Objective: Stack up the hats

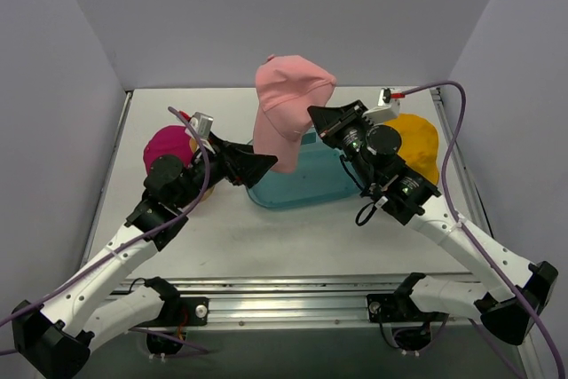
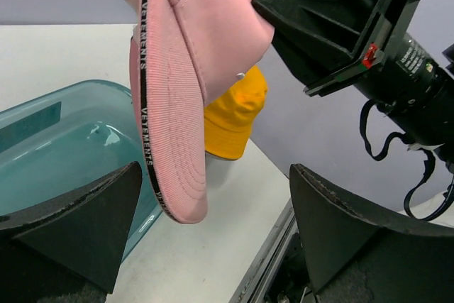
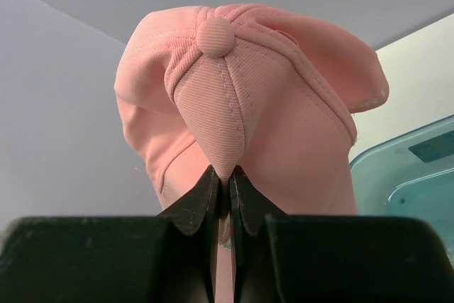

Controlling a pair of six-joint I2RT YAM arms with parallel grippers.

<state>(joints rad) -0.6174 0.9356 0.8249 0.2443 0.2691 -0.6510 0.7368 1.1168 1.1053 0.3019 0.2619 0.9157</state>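
From above, the pale pink hat (image 1: 288, 113) hangs in the air over the teal tray (image 1: 302, 191), pinched near its crown by the right gripper (image 1: 318, 119). The left gripper (image 1: 260, 166) waits raised beside the hat, jaws spread wide and holding nothing. The magenta hat (image 1: 167, 146) sits behind the left arm and the yellow-orange hat (image 1: 417, 141) behind the right one, both well apart from the pink one, so a drop here lands in the tray and not on any stack. On to the left wrist view: the brim dangles ahead, framed between those open fingers (image 2: 85, 211). Close carelessly and they catch only the brim's edge, and floppy cloth like this just folds and slides out. Now the right wrist view: the jaws are clamped tight on a thin fold of fabric just below the top button. That's a small bite, I'd judge, and a quick swing could tug it free.
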